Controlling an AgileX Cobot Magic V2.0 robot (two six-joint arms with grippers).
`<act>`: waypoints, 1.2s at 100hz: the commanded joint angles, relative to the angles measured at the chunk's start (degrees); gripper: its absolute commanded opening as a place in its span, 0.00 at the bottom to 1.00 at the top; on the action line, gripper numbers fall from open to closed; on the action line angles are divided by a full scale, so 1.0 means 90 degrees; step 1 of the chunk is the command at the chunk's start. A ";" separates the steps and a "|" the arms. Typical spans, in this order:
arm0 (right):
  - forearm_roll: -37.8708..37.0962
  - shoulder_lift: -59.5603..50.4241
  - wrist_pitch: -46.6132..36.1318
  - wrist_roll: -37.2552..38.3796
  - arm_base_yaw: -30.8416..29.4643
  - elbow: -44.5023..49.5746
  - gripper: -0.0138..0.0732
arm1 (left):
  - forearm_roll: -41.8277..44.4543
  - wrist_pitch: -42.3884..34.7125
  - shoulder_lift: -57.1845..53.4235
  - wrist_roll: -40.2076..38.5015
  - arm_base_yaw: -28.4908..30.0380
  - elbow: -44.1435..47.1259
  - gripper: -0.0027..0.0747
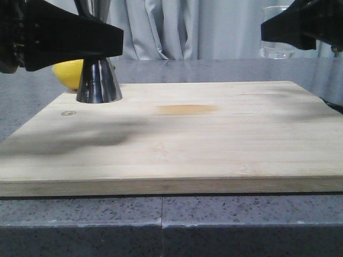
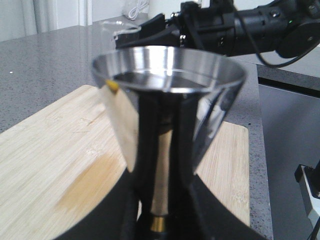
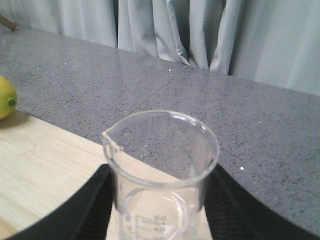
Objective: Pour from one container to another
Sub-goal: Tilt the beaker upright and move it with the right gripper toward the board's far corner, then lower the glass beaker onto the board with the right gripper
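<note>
The steel jigger (image 1: 99, 80) is held upright above the wooden board (image 1: 187, 144) at its far left. My left gripper (image 1: 99, 43) is shut on its narrow waist. In the left wrist view the jigger's wide upper cup (image 2: 168, 75) fills the middle, with the gold band (image 2: 158, 223) between my left gripper's (image 2: 161, 210) black fingers. The clear glass beaker (image 1: 277, 51) is at the far right, with my right gripper (image 1: 276, 29) shut on it. In the right wrist view the beaker (image 3: 165, 145) is upright between my right gripper's (image 3: 162, 205) pads and looks empty, its pour lip toward the lemon.
A yellow lemon (image 1: 68, 72) lies behind the jigger on the board's back left corner; it also shows in the right wrist view (image 3: 6, 97). A darker damp patch (image 1: 187, 109) marks the board's middle. Grey curtains hang behind the counter.
</note>
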 commanded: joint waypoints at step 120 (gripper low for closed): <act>0.0200 0.1303 -0.1869 -0.0875 -0.0419 -0.0161 0.41 | -0.0323 -0.0420 -0.0206 -0.0065 0.0007 -0.0175 0.01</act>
